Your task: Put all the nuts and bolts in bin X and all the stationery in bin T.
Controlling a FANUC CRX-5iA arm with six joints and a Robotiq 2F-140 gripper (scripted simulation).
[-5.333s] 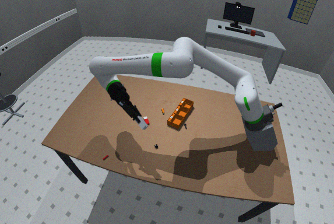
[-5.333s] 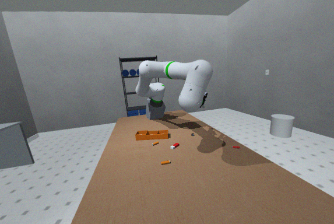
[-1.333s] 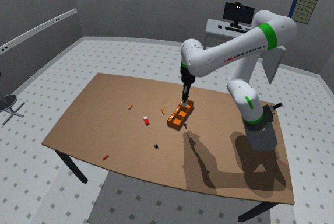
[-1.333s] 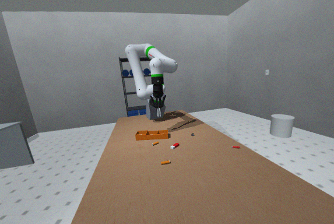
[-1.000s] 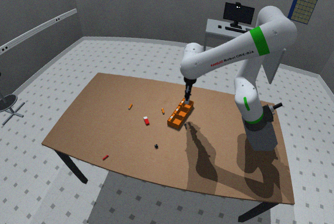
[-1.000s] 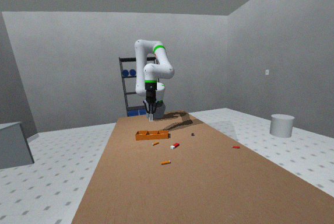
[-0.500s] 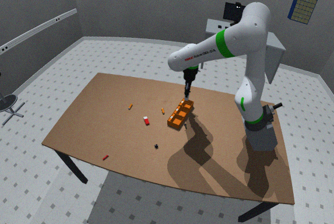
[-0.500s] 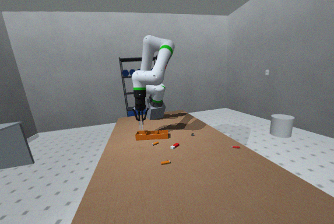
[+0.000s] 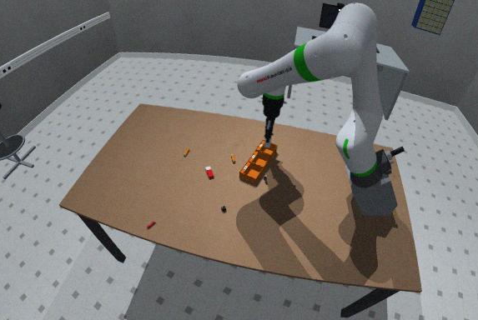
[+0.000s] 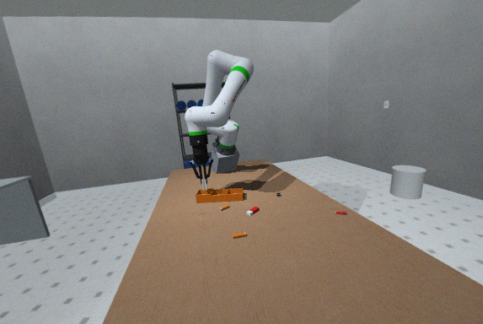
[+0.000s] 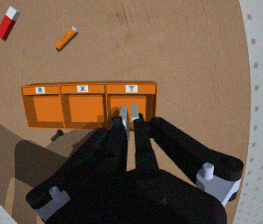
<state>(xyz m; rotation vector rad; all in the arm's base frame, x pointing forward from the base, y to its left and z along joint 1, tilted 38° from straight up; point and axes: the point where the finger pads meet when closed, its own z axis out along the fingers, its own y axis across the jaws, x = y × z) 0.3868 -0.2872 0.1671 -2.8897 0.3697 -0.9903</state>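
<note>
My gripper (image 9: 268, 144) (image 10: 204, 188) (image 11: 130, 112) is shut with only a narrow gap and nothing visible between its tips. It points down over the bin marked T (image 11: 147, 89) (image 10: 204, 198). The bin marked X (image 11: 94, 90) (image 10: 219, 198) adjoins it. A dark bolt (image 9: 265, 180) (image 11: 57, 135) lies beside the bins. A black nut (image 9: 223, 208) (image 10: 278, 194) lies farther off. A red-and-white eraser (image 9: 209, 172) (image 10: 252, 211) (image 11: 8, 23), two orange sticks (image 9: 233, 158) (image 9: 186, 152) and a red stick (image 9: 151, 225) (image 10: 340, 213) lie on the table. My fingers partly hide bin T's inside.
A third orange bin (image 11: 29, 90) (image 10: 236, 197) adjoins bin X on the side away from T, and its label is hard to read. All three form one row on the brown table (image 9: 120, 167) (image 10: 185, 261). The arm's shadow crosses the table beside the bins.
</note>
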